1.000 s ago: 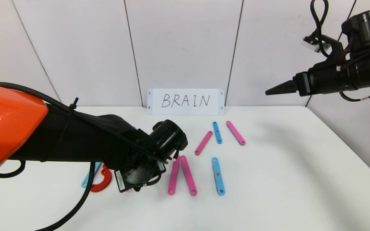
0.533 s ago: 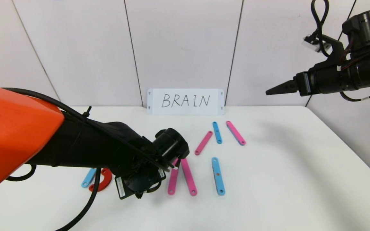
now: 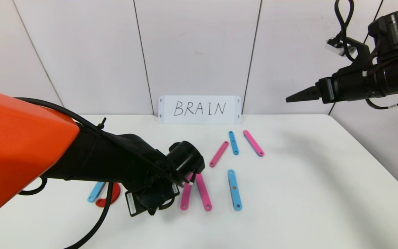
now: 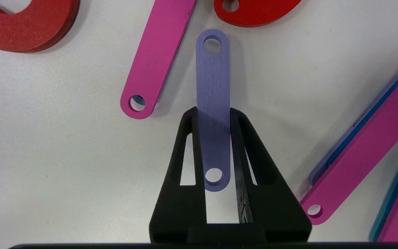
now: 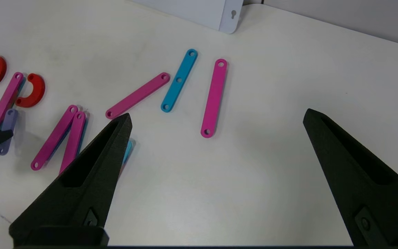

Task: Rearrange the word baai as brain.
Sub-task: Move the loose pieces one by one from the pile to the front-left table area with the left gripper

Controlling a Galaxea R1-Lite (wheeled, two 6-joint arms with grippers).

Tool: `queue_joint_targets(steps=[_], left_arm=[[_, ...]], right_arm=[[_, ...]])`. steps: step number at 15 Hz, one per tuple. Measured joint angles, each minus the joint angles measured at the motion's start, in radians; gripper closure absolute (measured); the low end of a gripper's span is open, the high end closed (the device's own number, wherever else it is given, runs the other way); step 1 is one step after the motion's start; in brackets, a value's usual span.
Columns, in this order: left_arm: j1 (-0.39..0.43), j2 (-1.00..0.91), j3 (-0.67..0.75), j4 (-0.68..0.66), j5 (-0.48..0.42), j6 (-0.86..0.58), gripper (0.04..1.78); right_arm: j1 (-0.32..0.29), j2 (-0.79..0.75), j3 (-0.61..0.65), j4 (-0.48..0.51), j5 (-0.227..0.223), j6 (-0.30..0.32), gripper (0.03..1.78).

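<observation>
My left gripper (image 4: pixel 213 112) is shut on a short purple strip (image 4: pixel 212 76), one finger against each long edge. Close by lie a pink strip (image 4: pixel 161 52) and two red C-curves (image 4: pixel 22 24) (image 4: pixel 254 14). In the head view the left arm hides the strip, and a red curve (image 3: pixel 112 195) and a blue strip (image 3: pixel 95 191) peek out beside it. A pair of pink strips (image 3: pixel 186 193) (image 3: pixel 203 192) lies just right of the wrist, then a blue strip (image 3: pixel 234 189). My right gripper (image 3: pixel 295 96) hangs high at the right, open and empty (image 5: pixel 218 116).
A white card reading BRAIN (image 3: pixel 199 109) stands against the back wall. A pink strip (image 3: pixel 219 154), a blue strip (image 3: pixel 233 142) and another pink strip (image 3: pixel 253 143) lie in front of it. The table edge (image 3: pixel 375 162) runs along the right.
My left arm has shifted slightly right and toward the near side, covering more of the red curve. The right arm has not moved.
</observation>
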Motion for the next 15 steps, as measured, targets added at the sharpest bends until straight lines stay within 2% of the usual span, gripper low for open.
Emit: queue_joint_targets(steps=[2, 4, 9, 11, 13, 15], left_arm=[[0.001, 0.005, 0.0, -0.004, 0.004, 0.0, 1.47], [0.004, 0.01, 0.0, -0.006, 0.002, 0.0, 1.3], [0.006, 0.015, -0.005, -0.007, 0.001, 0.001, 0.48], [0.005, 0.015, -0.01, -0.008, 0.0, 0.001, 0.25], [0.004, 0.015, -0.01, -0.008, -0.001, 0.001, 0.11], [0.003, 0.015, -0.012, -0.008, -0.003, 0.001, 0.08]], right_arm=[[0.0, -0.001, 0.0, 0.0, 0.0, 0.0, 0.07], [0.0, -0.001, 0.0, 0.0, 0.0, 0.0, 0.07], [0.001, -0.001, 0.001, 0.0, 0.0, 0.0, 0.07], [0.001, -0.001, 0.004, -0.001, 0.0, -0.001, 0.07], [0.002, -0.001, 0.006, -0.001, 0.0, -0.001, 0.07], [0.004, -0.001, 0.006, -0.001, 0.0, -0.003, 0.07]])
